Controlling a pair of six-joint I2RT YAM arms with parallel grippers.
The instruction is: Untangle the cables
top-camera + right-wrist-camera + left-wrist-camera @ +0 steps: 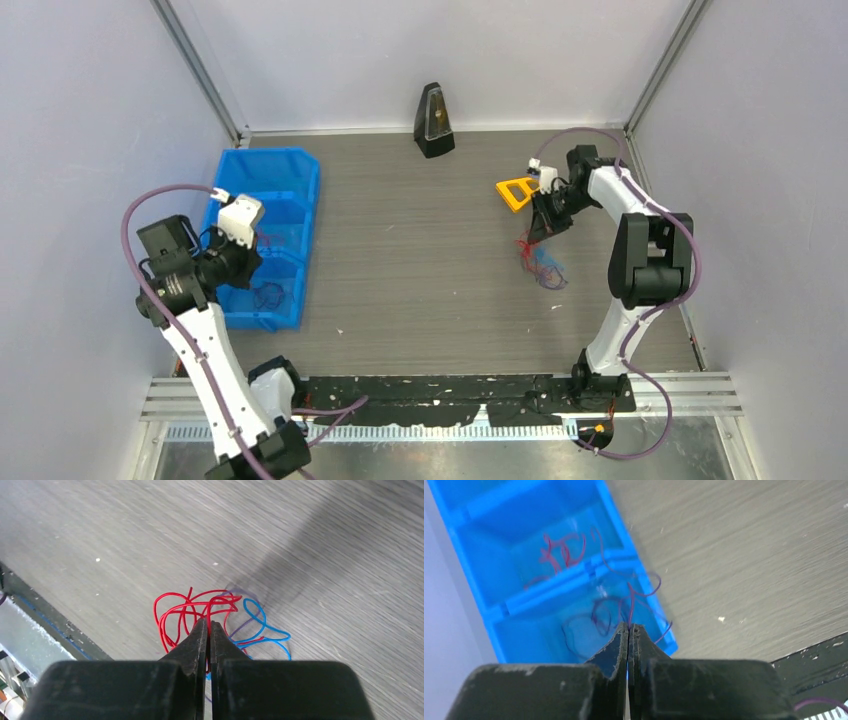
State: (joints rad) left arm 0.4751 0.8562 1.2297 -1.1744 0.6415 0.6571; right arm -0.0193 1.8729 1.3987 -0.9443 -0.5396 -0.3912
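My left gripper [629, 626] is shut on a thin purple cable [631, 602] that trails down into the near compartment of the blue bin [574, 582]. A red cable [561, 550] lies in the bin's middle compartment. From above, the left gripper [250, 265] is over the bin [300, 200]. My right gripper [208, 622] is shut on a red cable [172, 612] of a tangle with a blue cable [260, 622] and a purple strand [242, 626]. From above, the tangle [540, 262] hangs from the right gripper [541, 230] down to the table.
A black metronome-shaped object [433, 120] stands at the back centre. A yellow triangular piece [516, 191] lies just left of the right wrist. A black strip [450, 392] runs along the table's near edge. Grey walls close in the left, right and back.
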